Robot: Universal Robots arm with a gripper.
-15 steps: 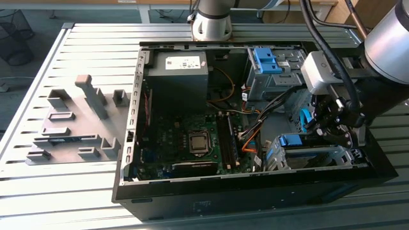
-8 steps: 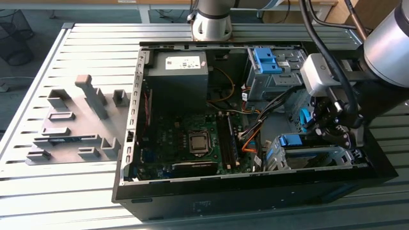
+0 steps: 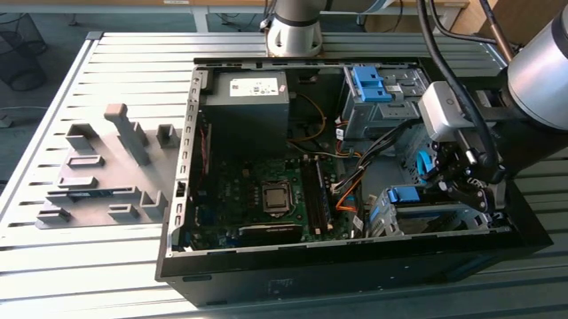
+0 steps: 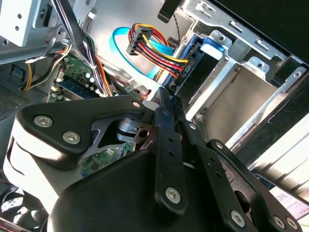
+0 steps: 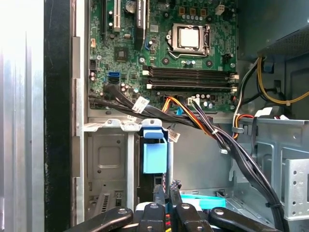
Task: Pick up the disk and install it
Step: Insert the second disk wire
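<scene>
Gripper (image 5: 167,191) fingers nearly closed, most likely on something thin, as I see in both wrist views, poised inside the open computer case (image 3: 177,199). Disk (image 5: 154,154), marked by its blue carrier tab, sits seated in the metal drive cage (image 5: 108,159) at the case's front corner, just beyond the fingertips (image 4: 164,99). Motherboard (image 5: 183,48) alongside.

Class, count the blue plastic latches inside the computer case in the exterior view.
2: far latch beside the power supply; near latch beside the arm, which may hide others.
</scene>
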